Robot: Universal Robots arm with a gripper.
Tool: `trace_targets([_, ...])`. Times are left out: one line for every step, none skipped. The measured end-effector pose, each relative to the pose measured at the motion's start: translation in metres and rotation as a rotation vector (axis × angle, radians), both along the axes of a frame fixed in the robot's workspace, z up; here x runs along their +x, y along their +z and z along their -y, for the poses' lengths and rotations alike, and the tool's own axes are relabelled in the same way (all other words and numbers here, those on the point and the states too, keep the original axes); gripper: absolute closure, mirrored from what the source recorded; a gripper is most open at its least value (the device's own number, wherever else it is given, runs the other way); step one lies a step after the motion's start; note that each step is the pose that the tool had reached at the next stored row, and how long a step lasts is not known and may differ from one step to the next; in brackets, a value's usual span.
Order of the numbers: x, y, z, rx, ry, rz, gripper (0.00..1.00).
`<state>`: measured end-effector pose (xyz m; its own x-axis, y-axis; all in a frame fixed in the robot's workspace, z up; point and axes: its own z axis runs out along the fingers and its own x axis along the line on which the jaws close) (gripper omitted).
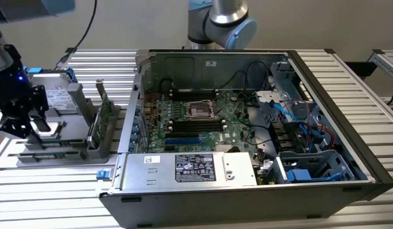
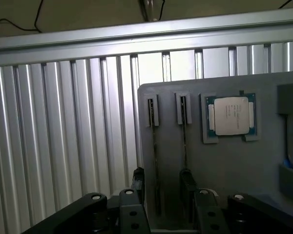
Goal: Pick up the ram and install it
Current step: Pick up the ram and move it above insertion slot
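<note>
Ram (image 2: 156, 161) stands on edge in a slot of the gray holder (image 2: 234, 165) (upright, apparently so both faces are reachable); the tool (image 2: 161, 187), part open, hovers over the holder, pinching nothing.

Ribbed bare-metal table (image 1: 50, 195), matt grey plastic tray (image 2: 234, 163)

Grey arm (image 1: 215, 19) w/ lt-blue joint caps (image 1: 242, 32); black gripper (image 2: 161, 185), blocky linkages w/ round silver screws (image 2: 95, 197), small blue LED (image 1: 21, 78).
</note>
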<state>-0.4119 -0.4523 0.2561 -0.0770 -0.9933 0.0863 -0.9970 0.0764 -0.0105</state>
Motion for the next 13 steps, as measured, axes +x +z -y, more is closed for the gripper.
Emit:
trace_targets([0.000,-0.0018,0.0000,0.0012,0.000,0.0000,0.58])
trace_targets([0.000,-0.0036,-0.0001,0.0021,0.000,0.0000,0.58])
trace_targets([0.000,-0.0053,-0.0001,0.0021,0.000,-0.0001,0.58])
trace_targets([-0.001,-0.0073,-0.0001,0.0023,0.000,0.0001,0.58])
trace_targets([-0.001,-0.0091,-0.0001,0.0023,0.000,0.0001,0.58])
trace_targets([-0.001,-0.0108,0.0000,0.0023,0.000,0.0000,0.58])
trace_targets([-0.001,-0.0126,0.0000,0.0025,0.000,-0.0001,0.58])
trace_targets([-0.001,-0.0144,-0.0001,0.0032,0.000,-0.0001,0.58])
trace_targets([-0.001,-0.0163,-0.0002,0.0049,0.000,-0.0001,0.58])
trace_targets([-0.001,-0.0181,-0.0002,0.0077,0.000,0.0000,0.58])
trace_targets([-0.001,-0.0200,-0.0003,0.0101,0.000,0.0000,0.58])
trace_targets([-0.001,-0.0217,-0.0003,0.0119,0.000,0.0000,0.58])
trace_targets([-0.001,-0.0236,-0.0002,0.0134,0.000,0.0001,0.58])
